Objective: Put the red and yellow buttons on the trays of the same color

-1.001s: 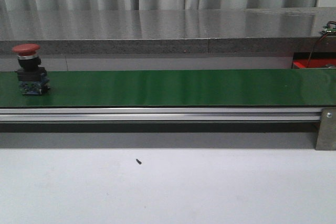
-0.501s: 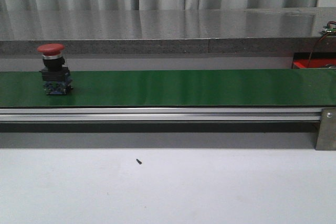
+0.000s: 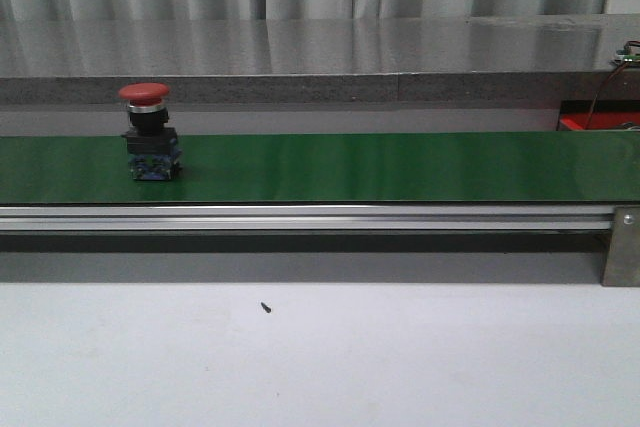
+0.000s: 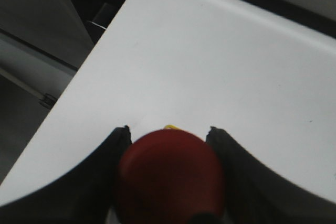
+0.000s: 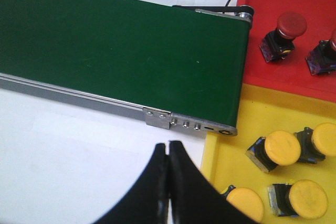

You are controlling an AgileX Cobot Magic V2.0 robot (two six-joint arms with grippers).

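Red button [image 3: 149, 133] upright on green belt [image 3: 400, 167], toward its left end. Rigid, top-heavy, likely tippy; best pinched at black neck. Left gripper [image 4: 168, 135] clamped on another red cap [image 4: 170, 174]; right gripper [image 5: 168, 153] shut, empty, beside yellow tray [image 5: 262, 103].

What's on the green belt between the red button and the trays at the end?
Nothing. In the front view the green belt is bare past the red button; the right wrist view shows it bare up to the red tray.
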